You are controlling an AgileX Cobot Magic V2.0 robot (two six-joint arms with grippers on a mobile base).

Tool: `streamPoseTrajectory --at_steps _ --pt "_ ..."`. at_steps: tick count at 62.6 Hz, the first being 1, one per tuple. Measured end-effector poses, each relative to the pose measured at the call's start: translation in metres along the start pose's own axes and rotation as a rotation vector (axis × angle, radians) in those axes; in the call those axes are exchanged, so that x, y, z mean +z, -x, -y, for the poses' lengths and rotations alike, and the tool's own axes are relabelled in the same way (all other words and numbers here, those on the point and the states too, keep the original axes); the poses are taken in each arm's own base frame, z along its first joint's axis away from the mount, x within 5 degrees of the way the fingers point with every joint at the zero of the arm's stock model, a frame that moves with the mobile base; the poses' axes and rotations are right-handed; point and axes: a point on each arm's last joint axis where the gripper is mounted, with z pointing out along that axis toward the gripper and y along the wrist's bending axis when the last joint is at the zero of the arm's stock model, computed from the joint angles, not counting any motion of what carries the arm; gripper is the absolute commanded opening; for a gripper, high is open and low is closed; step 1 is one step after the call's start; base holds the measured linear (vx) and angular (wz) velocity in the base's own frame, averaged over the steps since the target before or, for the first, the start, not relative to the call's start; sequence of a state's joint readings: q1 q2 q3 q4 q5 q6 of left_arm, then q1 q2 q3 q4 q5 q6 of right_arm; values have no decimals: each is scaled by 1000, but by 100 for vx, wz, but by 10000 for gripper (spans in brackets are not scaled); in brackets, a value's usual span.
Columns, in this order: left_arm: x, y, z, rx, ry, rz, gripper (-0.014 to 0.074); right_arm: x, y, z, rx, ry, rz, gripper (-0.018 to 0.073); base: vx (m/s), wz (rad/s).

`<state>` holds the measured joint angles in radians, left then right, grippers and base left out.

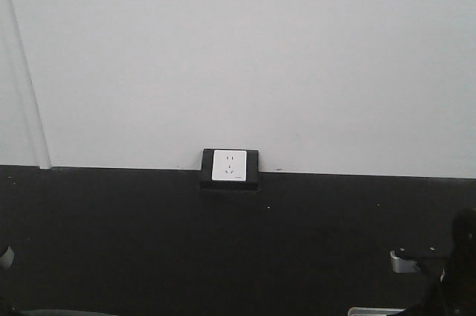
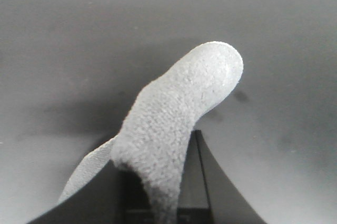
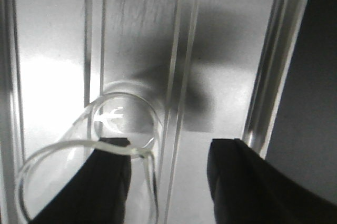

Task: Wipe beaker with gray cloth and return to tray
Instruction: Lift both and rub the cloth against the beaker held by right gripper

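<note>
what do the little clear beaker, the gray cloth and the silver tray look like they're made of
The small clear round-rimmed beaker looks like glass: transparent, with bright glints along a thick rim. The gray cloth seems to be a soft napped fabric, perhaps microfibre: its surface is fuzzy, matte and finely looped. The flat silver-gray tray looks like brushed metal: fine streaks and a dull sheen.

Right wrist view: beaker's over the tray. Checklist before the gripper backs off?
1. Beaker over tray: ok.
2. Beaker base seated on tray: cannot tell.
3. Right gripper open: ok.
4. Right gripper clear of the glass: cannot tell; one side overlaps the rim.
5. Cloth held in left gripper: ok.
6. Front view covers the work area: not ok; mostly wall and outlet.
</note>
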<state>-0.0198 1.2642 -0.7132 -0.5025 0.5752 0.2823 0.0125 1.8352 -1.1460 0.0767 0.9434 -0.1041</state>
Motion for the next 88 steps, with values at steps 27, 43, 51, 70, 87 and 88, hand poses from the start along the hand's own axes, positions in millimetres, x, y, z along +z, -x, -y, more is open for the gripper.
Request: streamPoseTrajectory --at_steps 27,43,51,70,87,88 --pt "-7 11 5 10 -17 16 -3 -3 2 -3 23 31 21 -14 0 0" --pt "-37 46 29 88 -137 66 -1 -46 -2 -8 33 53 192 -11 0 0" --pt "-60 68 47 131 -249 141 0 -79 -9 -28 -6 140 320 -10 0 0" --pt "-90 82 110 292 -449 235 0 -125 -52 -161 -313 361 503 -9 0 0" --pt "-88 52 140 446 -545 45 0 -133 -76 -216 -319 492 540 -9 0 0" --pt "-88 49 139 459 -541 25 0 -134 -75 -216 -307 494 542 -9 0 0"
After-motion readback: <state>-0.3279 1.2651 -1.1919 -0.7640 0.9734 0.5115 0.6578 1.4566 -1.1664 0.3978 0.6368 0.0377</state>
